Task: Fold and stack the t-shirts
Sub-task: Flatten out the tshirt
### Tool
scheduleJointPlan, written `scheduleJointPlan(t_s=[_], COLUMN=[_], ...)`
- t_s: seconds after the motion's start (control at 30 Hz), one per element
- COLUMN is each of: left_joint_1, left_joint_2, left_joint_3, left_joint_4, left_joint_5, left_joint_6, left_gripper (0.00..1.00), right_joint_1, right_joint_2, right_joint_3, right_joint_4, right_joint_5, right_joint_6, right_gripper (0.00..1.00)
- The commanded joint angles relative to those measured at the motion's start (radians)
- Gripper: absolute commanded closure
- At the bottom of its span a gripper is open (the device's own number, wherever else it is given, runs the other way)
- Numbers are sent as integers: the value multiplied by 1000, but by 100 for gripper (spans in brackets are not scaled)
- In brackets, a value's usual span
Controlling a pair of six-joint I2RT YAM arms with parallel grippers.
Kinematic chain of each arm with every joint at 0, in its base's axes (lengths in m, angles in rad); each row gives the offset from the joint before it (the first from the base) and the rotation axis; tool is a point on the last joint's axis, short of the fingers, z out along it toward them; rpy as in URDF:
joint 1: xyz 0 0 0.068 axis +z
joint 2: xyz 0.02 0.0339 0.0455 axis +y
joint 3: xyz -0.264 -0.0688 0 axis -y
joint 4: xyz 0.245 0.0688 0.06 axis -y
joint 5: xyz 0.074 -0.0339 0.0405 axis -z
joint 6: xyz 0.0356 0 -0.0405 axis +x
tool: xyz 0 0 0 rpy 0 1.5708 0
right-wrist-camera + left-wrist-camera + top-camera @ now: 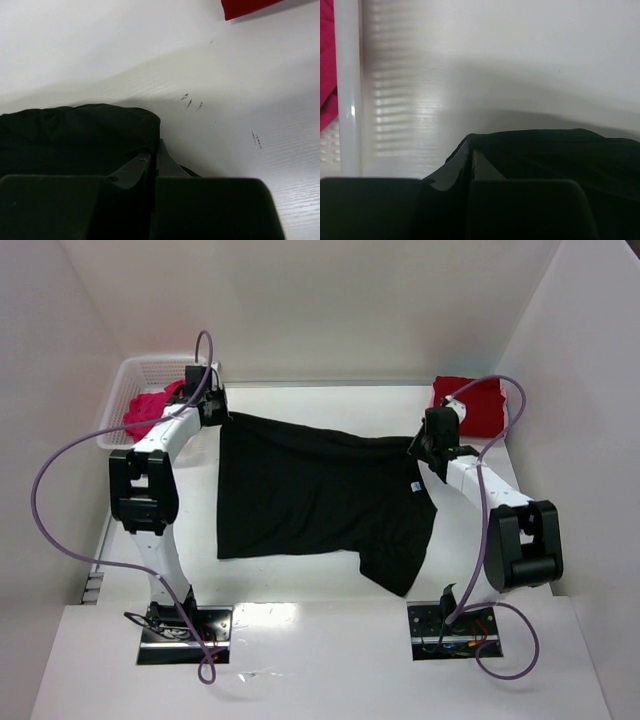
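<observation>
Right: black t-shirt [320,490] spread on table [320,660], body lying on near side of jaws, top edge taut between them. Left gripper [224,414] pinching one top corner, right gripper [416,448] other. Both arms reach forward, elbows raised. Beyond left jaws, white basket [125,380] holding pink t-shirt [148,410]. Beyond right jaws, dark red t-shirt [470,400].

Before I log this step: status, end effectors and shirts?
Left end effector, right end effector shut on far edge of black shirt. Shirt spread, partly folded. Pink shirt in basket, red shirt far right.
</observation>
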Motion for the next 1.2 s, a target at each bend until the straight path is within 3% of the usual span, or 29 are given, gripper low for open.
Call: scheduleJointPlan(t_s=[0.0,0.33,0.43,0.57,0.6,0.7,0.8,0.83,0.97,1.17], left_joint_1=[-12,-61,-70,-90,-90,-101,-110,-110,-110,-110], left_joint_2=[29,83,83,83,74,63,51,40,17,-12], left_joint_3=[99,136,115,92,77,43,14,-8,-58,-110], left_joint_4=[24,13,13,3,3,3,12,12,21,21], left_joint_5=[4,13,23,32,32,32,46,46,66,66], left_joint_6=[31,40,40,49,49,58,58,58,67,77], left_gripper=[100,100,100,100,100,100,100,100,100,100], right_joint_1=[-19,-86,-111,-111,-111,-111,-111,-111,-111,-111], right_joint_2=[17,135,157,157,157,146,146,155,247,445], right_joint_3=[54,136,136,136,136,136,174,185,280,479], right_joint_4=[65,62,71,90,90,102,113,122,142,109], right_joint_5=[45,100,30,-41,-71,-128,-148,-180,-257,-248], right_joint_6=[-25,-6,4,-38,-47,-88,-98,-98,-118,-180], right_gripper=[100,100,93,66,50,30,20,3,1,3])
